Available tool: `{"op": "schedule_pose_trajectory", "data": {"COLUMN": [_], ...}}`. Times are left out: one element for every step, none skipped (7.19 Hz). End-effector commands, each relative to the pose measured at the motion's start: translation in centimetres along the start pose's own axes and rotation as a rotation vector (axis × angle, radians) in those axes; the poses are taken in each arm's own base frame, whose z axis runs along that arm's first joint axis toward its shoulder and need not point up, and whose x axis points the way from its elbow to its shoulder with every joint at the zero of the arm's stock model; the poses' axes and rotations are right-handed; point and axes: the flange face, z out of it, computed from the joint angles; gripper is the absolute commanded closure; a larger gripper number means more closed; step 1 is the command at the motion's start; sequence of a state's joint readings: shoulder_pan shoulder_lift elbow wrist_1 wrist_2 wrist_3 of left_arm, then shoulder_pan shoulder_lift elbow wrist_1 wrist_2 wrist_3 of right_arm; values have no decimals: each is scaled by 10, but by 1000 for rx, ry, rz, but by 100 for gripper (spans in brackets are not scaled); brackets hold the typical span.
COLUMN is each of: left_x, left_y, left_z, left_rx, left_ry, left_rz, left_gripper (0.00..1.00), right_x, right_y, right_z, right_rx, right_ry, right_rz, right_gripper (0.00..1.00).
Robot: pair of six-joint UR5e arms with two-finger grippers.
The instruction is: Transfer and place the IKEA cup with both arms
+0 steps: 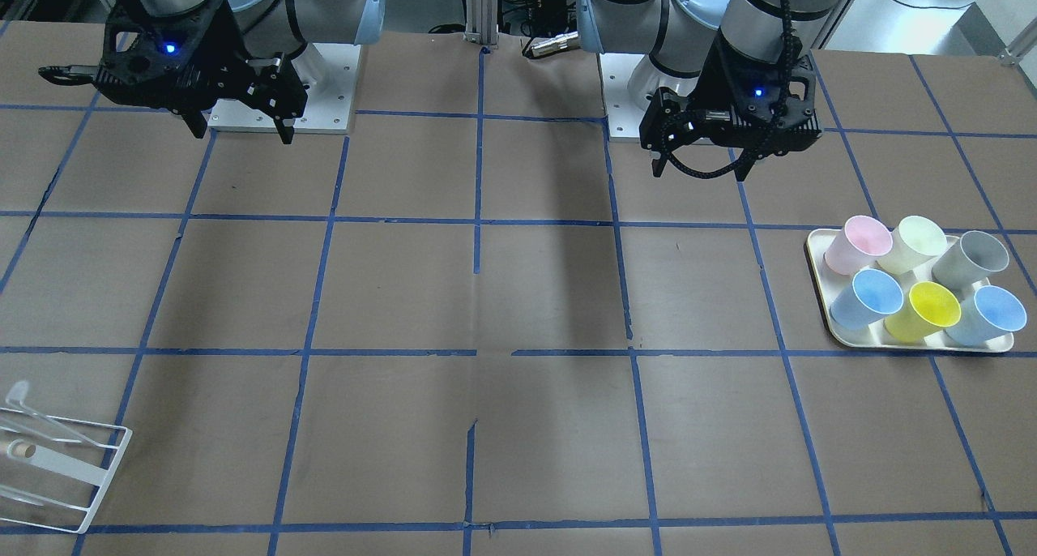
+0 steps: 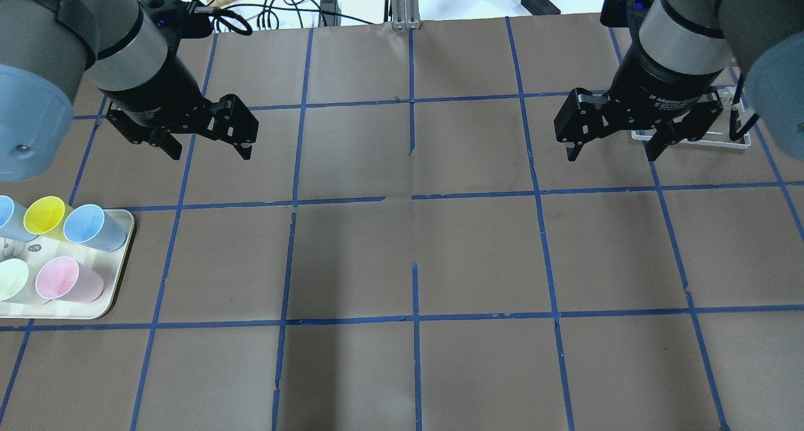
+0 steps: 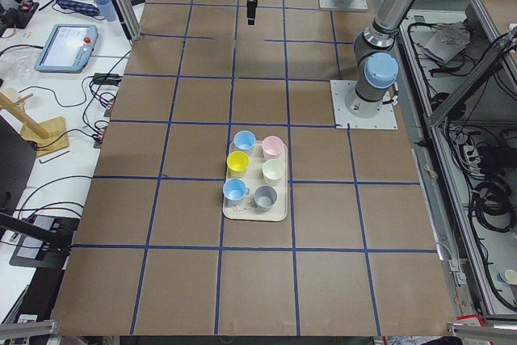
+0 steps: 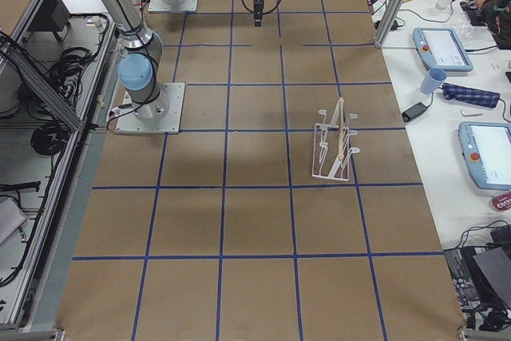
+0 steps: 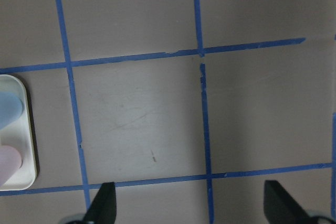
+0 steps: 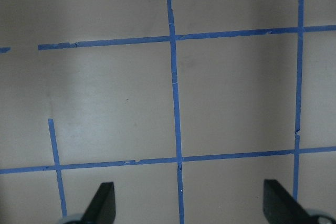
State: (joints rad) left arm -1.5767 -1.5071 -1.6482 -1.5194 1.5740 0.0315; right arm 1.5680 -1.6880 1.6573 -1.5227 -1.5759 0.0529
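The pale pink IKEA cup (image 1: pixel 859 244) stands upright on a cream tray (image 1: pixel 817 258) at the table's left end. It also shows in the overhead view (image 2: pixel 66 280), in the exterior left view (image 3: pixel 272 147), and at the edge of the left wrist view (image 5: pixel 8 163). My left gripper (image 2: pixel 207 151) is open and empty. It hovers above the bare table, apart from the tray (image 2: pixel 122 255), and shows in the front view (image 1: pixel 701 165) too. My right gripper (image 2: pixel 612 151) is open and empty over the table's right half (image 1: pixel 239 130).
The tray also holds two light blue cups (image 1: pixel 871 297), a yellow cup (image 1: pixel 928 309), a cream-white cup (image 1: pixel 915 244) and a grey cup (image 1: pixel 972 260). A white wire rack (image 4: pixel 335 145) stands at the far right (image 1: pixel 57 459). Brown table paper carries blue tape grid lines.
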Motion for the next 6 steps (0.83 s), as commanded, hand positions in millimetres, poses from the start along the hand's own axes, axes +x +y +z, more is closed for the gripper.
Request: {"op": "schedule_pose_trajectory", "data": {"left_x": [6,7,10,14,23,25], "left_y": [-9,-17,-27,-35,-36,-35], "left_z": [-6,-11,-16,-17,-14,-13], "left_rx": [22,24,31,31,32,29], "left_ry": [0,-1,-2,-43,-60,-51], "left_rz": [-19,-18,-9,20,42,46], "left_gripper": [0,0,0,0,0,0], "right_x": [1,0,0,0,0,-1], "right_y": [2,2,1,1,3,4], "right_z": [2,3,4,4,3,3], "right_rx": [-27,-30,-30,-30,-29,-29], "right_ry": [-2,-4,-5,-3,-4,-3], "right_rz": [-1,-1,-1,-1,1,-1], "right_gripper": [0,0,0,0,0,0]}}
